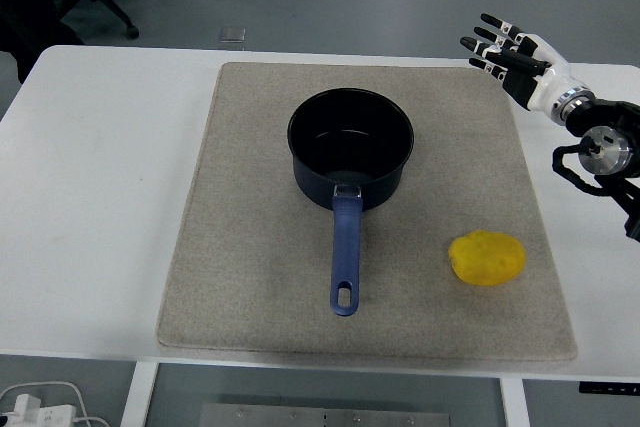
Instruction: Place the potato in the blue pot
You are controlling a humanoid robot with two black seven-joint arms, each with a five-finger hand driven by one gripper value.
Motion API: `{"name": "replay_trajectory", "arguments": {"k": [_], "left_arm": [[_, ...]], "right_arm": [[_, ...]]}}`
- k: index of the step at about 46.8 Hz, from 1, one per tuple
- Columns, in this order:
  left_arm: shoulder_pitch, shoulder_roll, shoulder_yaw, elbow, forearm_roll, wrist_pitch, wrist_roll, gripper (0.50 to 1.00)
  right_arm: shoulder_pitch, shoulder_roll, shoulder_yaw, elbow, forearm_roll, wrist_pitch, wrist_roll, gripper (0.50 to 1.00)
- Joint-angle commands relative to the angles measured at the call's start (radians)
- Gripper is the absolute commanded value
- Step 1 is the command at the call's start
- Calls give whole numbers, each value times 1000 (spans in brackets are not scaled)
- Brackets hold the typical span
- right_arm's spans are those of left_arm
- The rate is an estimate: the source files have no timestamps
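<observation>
The lumpy yellow potato [487,258] lies right of the dark blue pot [350,146]; the right hand [516,55] hovers far right, fingers spread, empty.

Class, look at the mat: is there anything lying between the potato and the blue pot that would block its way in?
Nothing visible does. The potato lies on the grey mat to the right of the pot's handle, with bare mat between it and the blue pot, whose top is uncovered. The right hand hovers open, away from both.

potato [487,258]: yellow, oval, lying on its side near the table's front right. blue pot [350,147]: upright, empty, handle pointing toward the near edge; well apart from potato.
</observation>
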State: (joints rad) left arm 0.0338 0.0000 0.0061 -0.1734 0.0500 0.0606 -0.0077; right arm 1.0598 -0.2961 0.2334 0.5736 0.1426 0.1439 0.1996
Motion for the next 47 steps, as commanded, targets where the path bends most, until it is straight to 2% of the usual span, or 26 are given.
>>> {"name": "replay_trajectory", "arguments": {"k": [1, 15, 27, 33, 43, 47], "left_arm": [[0, 0, 3, -1, 4, -1, 2, 996], [-31, 0, 3, 35, 4, 4, 2, 996], [-32, 0, 3, 43, 5, 4, 2, 996], [-32, 0, 3, 43, 5, 4, 2, 996], [-32, 0, 3, 43, 5, 4, 2, 996], [-32, 0, 3, 43, 5, 4, 2, 996]], "right_arm": [[0, 0, 0, 0, 0, 0, 0, 924], [-1, 0, 0, 0, 0, 5, 0, 924], [0, -17, 9, 0, 0, 62, 1, 924], [0, -20, 6, 0, 0, 69, 1, 924], [0, -46, -3, 2, -9, 158, 1, 924], [-7, -66, 0, 2, -72, 198, 1, 926]]}}
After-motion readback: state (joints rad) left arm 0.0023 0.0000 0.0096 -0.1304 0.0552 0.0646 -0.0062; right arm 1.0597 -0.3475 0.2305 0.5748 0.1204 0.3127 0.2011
